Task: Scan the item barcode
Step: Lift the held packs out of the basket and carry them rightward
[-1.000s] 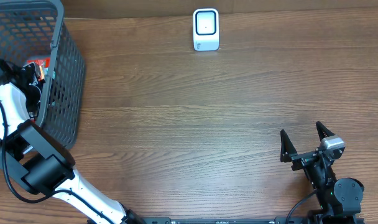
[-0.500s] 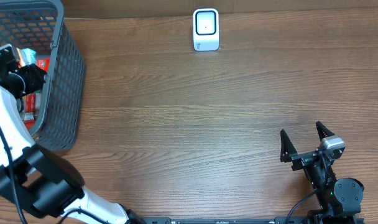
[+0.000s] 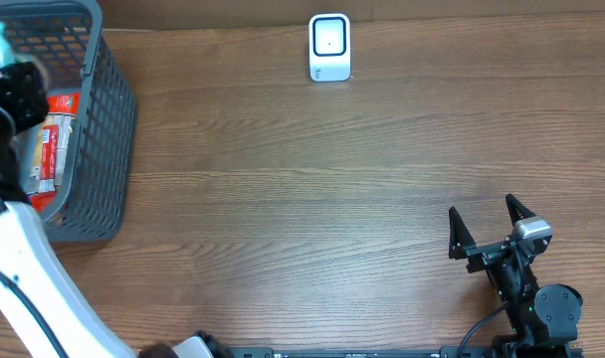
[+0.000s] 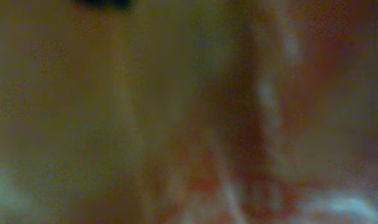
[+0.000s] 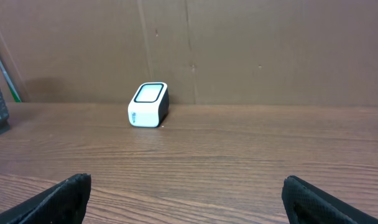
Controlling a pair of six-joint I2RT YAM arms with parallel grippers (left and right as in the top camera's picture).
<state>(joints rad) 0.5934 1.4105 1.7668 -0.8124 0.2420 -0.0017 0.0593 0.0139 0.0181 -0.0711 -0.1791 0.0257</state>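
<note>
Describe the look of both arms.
The left arm is white-shelled with a black wrist. The right arm is black, with a silver wrist block, a green light and a black cable at its base; its claw has two black pointed fingers.

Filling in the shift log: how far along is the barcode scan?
Nothing looks scanned yet. The left fingers are at the grey mesh basket, above a red-and-white packet; they hold an item. Left: carry an item to the white box-shaped scanner. The right fingers stand open.
</note>
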